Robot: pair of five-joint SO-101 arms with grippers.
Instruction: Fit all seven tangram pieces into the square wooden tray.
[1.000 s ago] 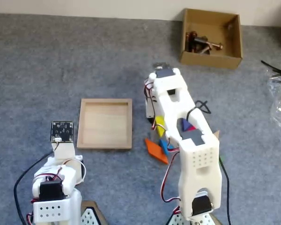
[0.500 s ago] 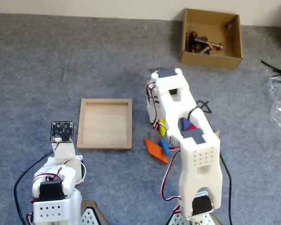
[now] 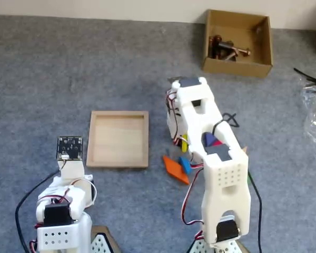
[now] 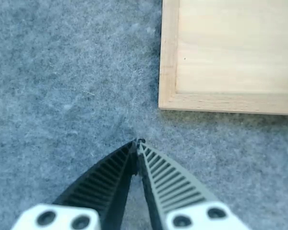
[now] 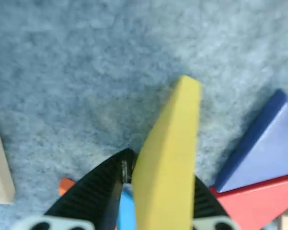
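The square wooden tray (image 3: 118, 138) lies empty on the grey carpet, and its near corner (image 4: 221, 91) shows in the left wrist view. My right gripper (image 5: 156, 184) is shut on a yellow tangram piece (image 5: 168, 158) held on edge above the carpet, right of the tray. In the high view the yellow piece (image 3: 183, 143) peeks out beside the right arm. An orange piece (image 3: 175, 168), a light blue piece (image 3: 185, 164), a dark blue piece (image 5: 261, 143) and a red piece (image 5: 254, 203) lie under that arm. My left gripper (image 4: 137, 143) is shut and empty just off the tray's near left corner.
A cardboard box (image 3: 237, 37) with metal parts stands at the back right. Clear plastic wrap and cables (image 3: 313, 105) lie at the right edge. Open carpet stretches to the left of and behind the tray.
The right arm has shifted slightly to the right with the yellow piece in its gripper. The left arm has stayed still.
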